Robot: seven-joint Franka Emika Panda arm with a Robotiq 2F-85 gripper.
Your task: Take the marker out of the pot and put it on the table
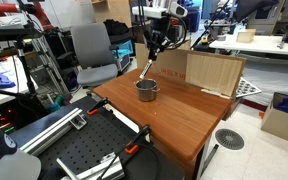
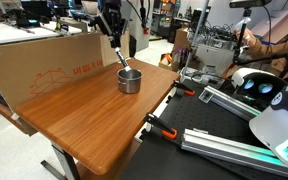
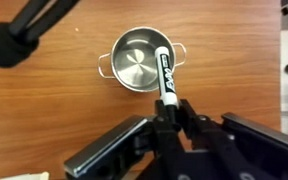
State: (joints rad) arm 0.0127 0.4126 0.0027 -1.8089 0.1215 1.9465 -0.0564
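The marker (image 3: 166, 74), white with black print and a dark end, is clamped between my gripper's (image 3: 170, 104) fingers and hangs tilted above the rim of the pot (image 3: 139, 60). The pot is a small shiny metal one with side handles and stands on the reddish-brown table (image 3: 54, 110). In both exterior views my gripper (image 1: 156, 45) (image 2: 112, 36) is above the pot (image 1: 147, 90) (image 2: 130, 80), and the marker (image 1: 145, 68) (image 2: 120, 57) slants down from it toward the pot's rim. The table (image 1: 184, 120) (image 2: 84, 115) is bare around the pot.
A cardboard panel (image 1: 212, 72) (image 2: 44, 62) stands along the table's far edge behind the pot. A black perforated board (image 1: 79, 150) with clamps lies beside the table's edge. A grey office chair (image 1: 92, 55) stands beyond the table.
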